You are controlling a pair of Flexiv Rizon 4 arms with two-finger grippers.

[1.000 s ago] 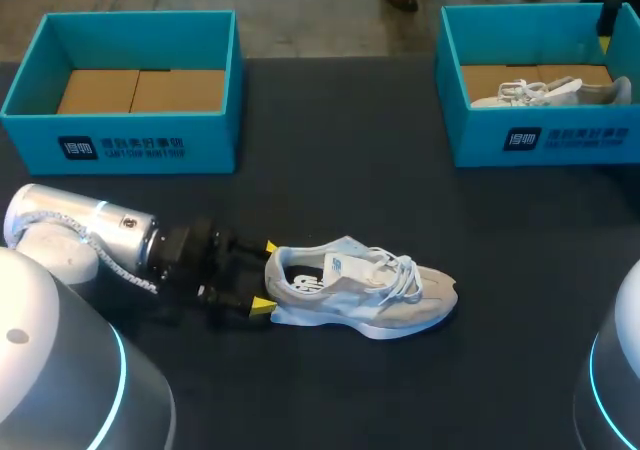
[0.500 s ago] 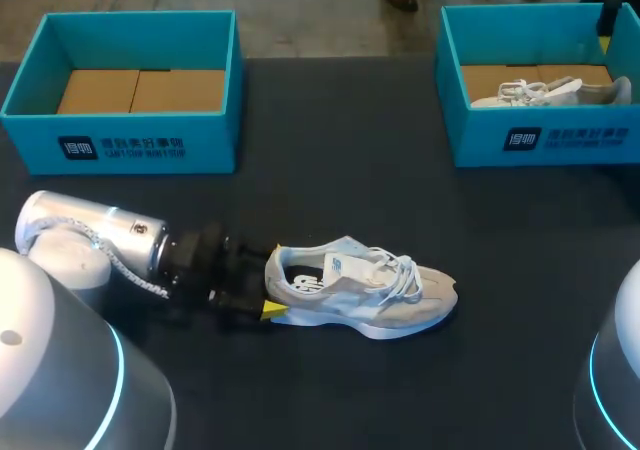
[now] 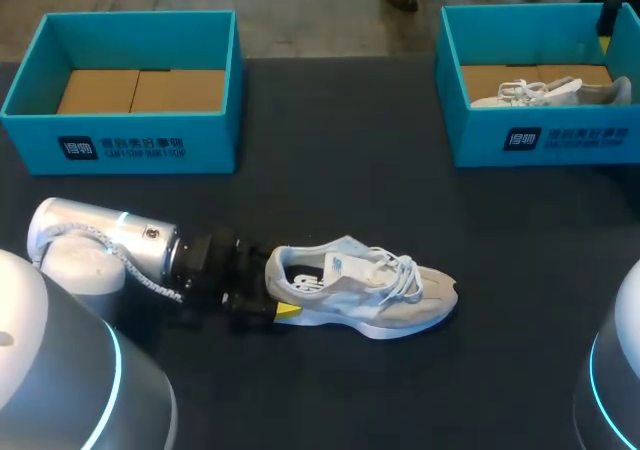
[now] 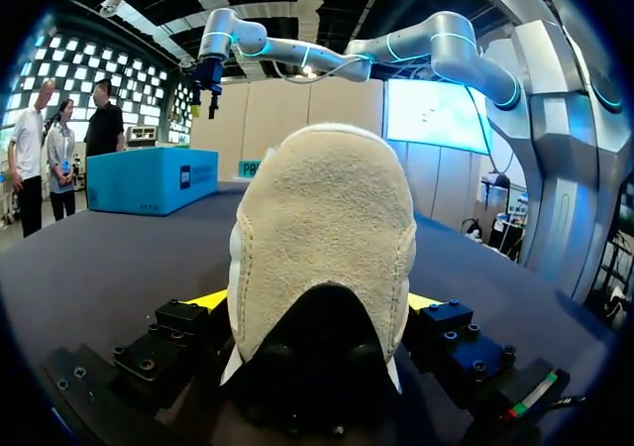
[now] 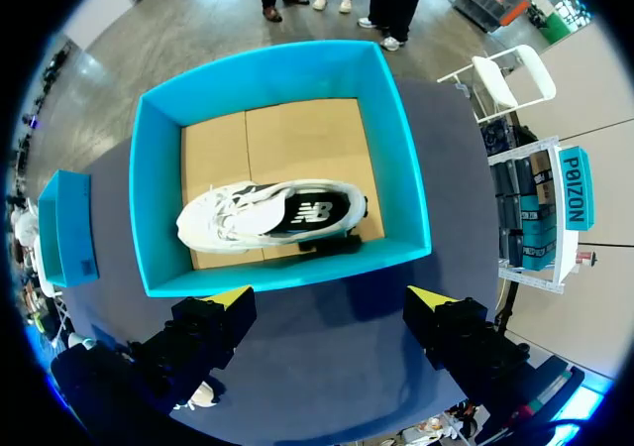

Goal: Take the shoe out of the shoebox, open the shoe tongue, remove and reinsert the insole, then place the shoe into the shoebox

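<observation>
Left gripper lies low over the table, its fingers spread wide with the heel of the shoe between them, not clamped on it. Behind and left of the shoe, well apart, stands a teal shoebox with its brown cardboard floor showing. The shoe rests on its sole, toe pointing right, laces up. Dark tabletop runs between the shoe and both boxes. Behind and right of the shoe stands a second teal shoebox holding a second shoe. The right gripper hangs above that box, fingers apart, holding nothing.
</observation>
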